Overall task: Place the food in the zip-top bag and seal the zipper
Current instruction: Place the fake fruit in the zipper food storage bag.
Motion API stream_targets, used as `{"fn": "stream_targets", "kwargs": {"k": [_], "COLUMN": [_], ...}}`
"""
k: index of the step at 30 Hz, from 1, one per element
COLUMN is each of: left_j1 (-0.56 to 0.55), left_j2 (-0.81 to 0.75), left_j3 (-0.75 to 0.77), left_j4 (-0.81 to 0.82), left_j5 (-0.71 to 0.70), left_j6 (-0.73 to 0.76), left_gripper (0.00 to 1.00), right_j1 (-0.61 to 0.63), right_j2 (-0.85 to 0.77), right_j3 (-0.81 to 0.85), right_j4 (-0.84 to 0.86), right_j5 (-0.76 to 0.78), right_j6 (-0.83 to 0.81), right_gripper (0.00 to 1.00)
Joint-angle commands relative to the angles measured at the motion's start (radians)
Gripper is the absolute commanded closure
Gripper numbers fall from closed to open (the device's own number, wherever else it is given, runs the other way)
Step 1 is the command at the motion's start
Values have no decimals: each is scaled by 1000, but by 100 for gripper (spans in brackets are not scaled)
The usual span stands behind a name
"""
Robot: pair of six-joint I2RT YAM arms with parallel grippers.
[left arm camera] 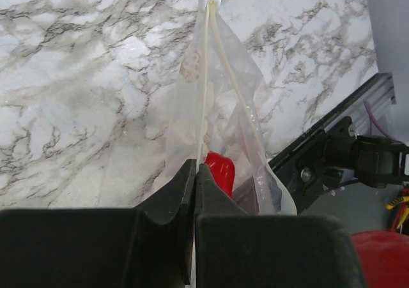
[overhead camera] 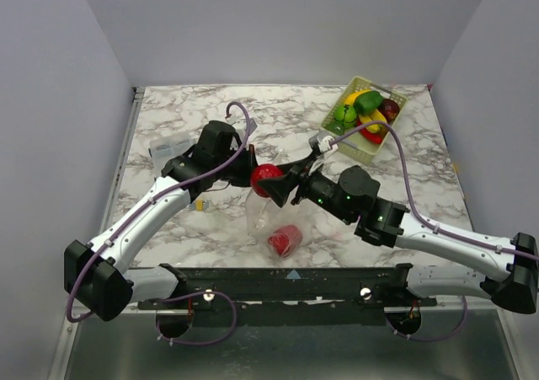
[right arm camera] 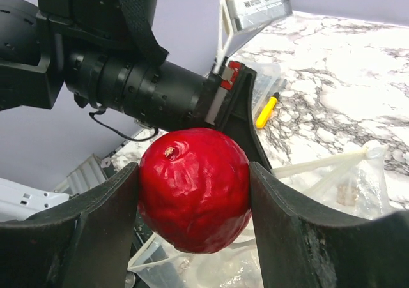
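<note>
Zip-top bag point(left arm camera: 225, 93), clear crinkly film, edge pinched in left gripper point(left arm camera: 195, 172); red fruit point(right arm camera: 192, 182), round, glossy, clamped in right gripper point(right arm camera: 194, 202).

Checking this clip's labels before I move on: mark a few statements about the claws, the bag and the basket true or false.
1. The right claw grips a red toy fruit. True.
2. The left claw is open and empty. False: it is shut on the edge of the zip-top bag.
3. The zip-top bag is empty. False: a red piece lies inside it.
4. The basket holds green, yellow and red pieces. True.
5. The basket stands at the near left corner of the table. False: it stands at the far right corner.
</note>
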Motion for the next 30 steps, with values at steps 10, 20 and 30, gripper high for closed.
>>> {"fn": "stream_targets", "kwargs": {"k": [10,20,30], "left_j1": [-2,1,11], "left_j2": [-59,-66,-46], "left_j3": [-44,-40,-33], "left_j4": [199,160,148], "left_j5": [231,173,169], "left_j6": [-107,-82,-82], "left_gripper": [100,100,100], "right_j1": [12,11,28], "right_j2": [-103,-52,14], "right_j3": [-200,-80,31], "right_j4": [108,-109,-274], "right_j5": [58,280,421], "right_j6": [79,92,17], "right_gripper": [99,98,72]}}
